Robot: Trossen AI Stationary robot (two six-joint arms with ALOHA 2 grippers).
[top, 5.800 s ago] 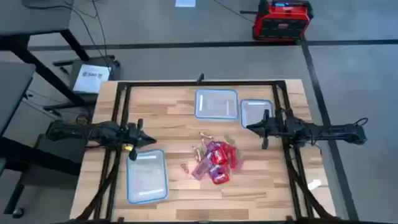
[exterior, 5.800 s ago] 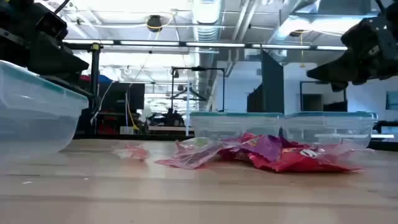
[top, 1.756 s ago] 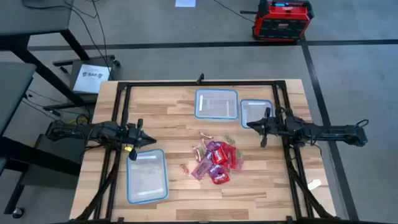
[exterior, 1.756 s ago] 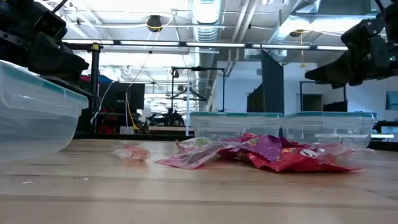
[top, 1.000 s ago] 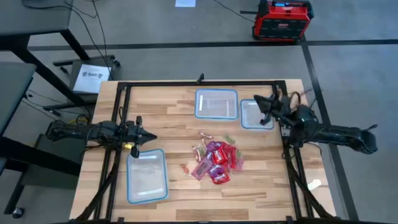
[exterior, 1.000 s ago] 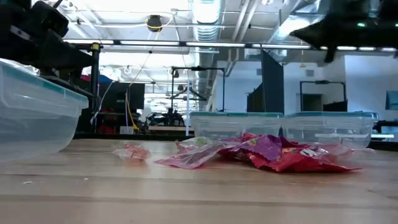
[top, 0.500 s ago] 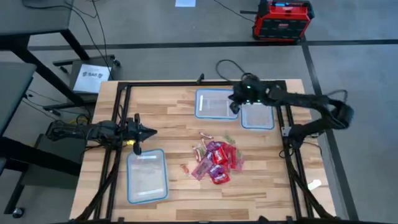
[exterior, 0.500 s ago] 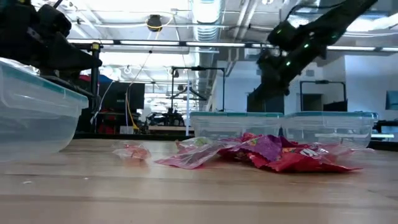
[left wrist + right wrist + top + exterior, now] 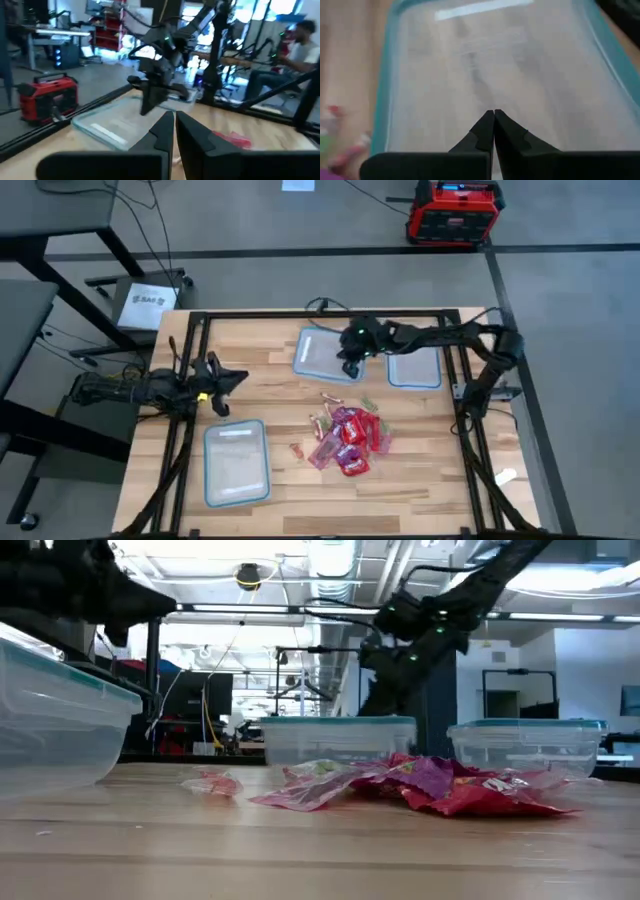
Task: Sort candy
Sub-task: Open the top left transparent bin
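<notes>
The right hand [image 9: 347, 366], fingers pressed together and empty, hovers over the middle clear container [image 9: 322, 354] at twelve o'clock on the worktop [image 9: 280, 395]. The candy [image 9: 344, 439] lies heaped at centre. The left hand [image 9: 222, 380], also closed and empty, waits at nine o'clock.

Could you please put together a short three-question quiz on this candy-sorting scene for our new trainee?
1. True or false: the right gripper hangs over the middle container at the table's far side.
2. How many clear containers are on the table? A) two B) three C) four
3. Fill in: the candy pile lies on the bare ____.

Key: 1 true; 2 B, counting the near-left container and far-right container; 3 table. The left gripper waits at the left side.
</notes>
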